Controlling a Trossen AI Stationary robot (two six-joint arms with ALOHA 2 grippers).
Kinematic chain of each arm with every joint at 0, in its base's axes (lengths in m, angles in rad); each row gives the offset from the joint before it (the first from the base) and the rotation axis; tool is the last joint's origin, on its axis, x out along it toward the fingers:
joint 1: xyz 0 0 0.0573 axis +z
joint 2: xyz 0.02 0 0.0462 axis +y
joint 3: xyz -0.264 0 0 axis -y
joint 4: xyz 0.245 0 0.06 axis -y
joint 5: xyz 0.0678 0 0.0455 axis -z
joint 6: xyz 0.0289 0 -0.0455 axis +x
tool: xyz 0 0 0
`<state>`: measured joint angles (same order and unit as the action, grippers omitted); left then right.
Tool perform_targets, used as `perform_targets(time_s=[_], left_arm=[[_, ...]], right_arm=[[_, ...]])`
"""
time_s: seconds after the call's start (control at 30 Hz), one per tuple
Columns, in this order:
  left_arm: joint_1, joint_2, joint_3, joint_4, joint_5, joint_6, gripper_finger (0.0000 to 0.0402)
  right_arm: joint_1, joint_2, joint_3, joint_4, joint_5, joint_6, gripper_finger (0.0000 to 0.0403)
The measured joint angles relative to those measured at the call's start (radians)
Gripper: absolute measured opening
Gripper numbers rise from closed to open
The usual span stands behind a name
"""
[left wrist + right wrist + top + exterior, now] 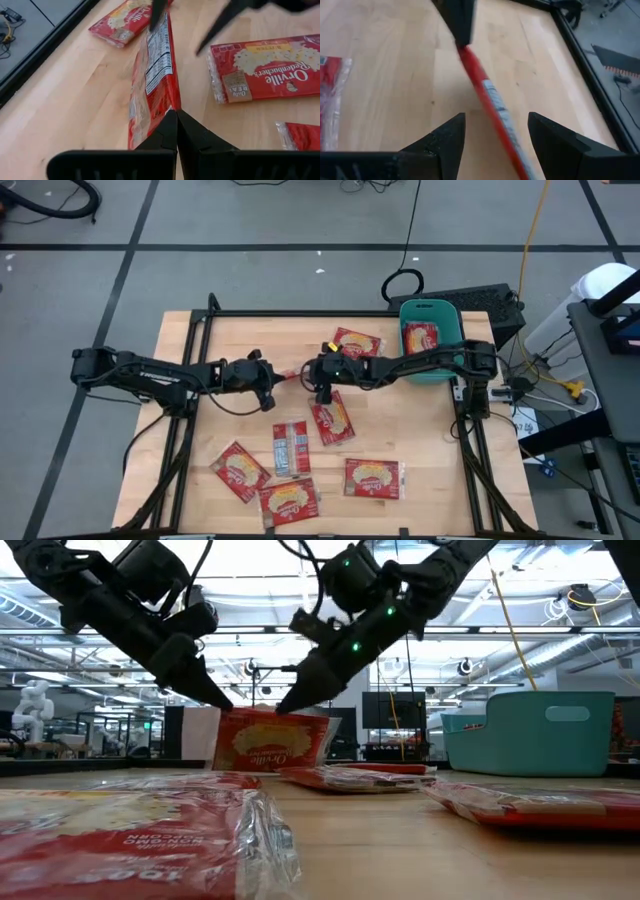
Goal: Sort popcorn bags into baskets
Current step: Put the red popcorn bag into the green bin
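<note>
The left gripper (176, 120) pinches one end of a popcorn bag (270, 744) held edge-up above the table, its far end lying between the spread fingers of the right gripper (495, 131), apparently a handover toward the teal basket (445, 315) behind the right gripper.

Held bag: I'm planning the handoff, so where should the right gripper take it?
Pinch the bag's free end, opposite the left gripper, coming from the basket side. The bag stands on edge, thin, and the right gripper's open fingers straddle it.
</note>
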<state>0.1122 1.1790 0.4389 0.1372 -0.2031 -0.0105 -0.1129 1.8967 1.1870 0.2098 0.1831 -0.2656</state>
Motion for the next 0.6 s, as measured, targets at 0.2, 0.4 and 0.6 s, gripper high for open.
perform_targets(time_s=[0.2,0.4,0.6], left_arm=[[-0.003,0.000,0.000,0.013,0.001,0.018,0.0001],[-0.003,0.000,0.000,0.041,0.012,0.040,0.0001],[-0.005,-0.005,0.000,0.083,0.018,0.057,0.0017]], right_arm=[[-0.011,0.085,0.001,0.089,0.021,-0.008,0.0198],[-0.020,0.100,0.001,0.116,0.026,-0.001,0.0111],[-0.022,0.098,0.001,0.119,0.025,0.008,0.0011]])
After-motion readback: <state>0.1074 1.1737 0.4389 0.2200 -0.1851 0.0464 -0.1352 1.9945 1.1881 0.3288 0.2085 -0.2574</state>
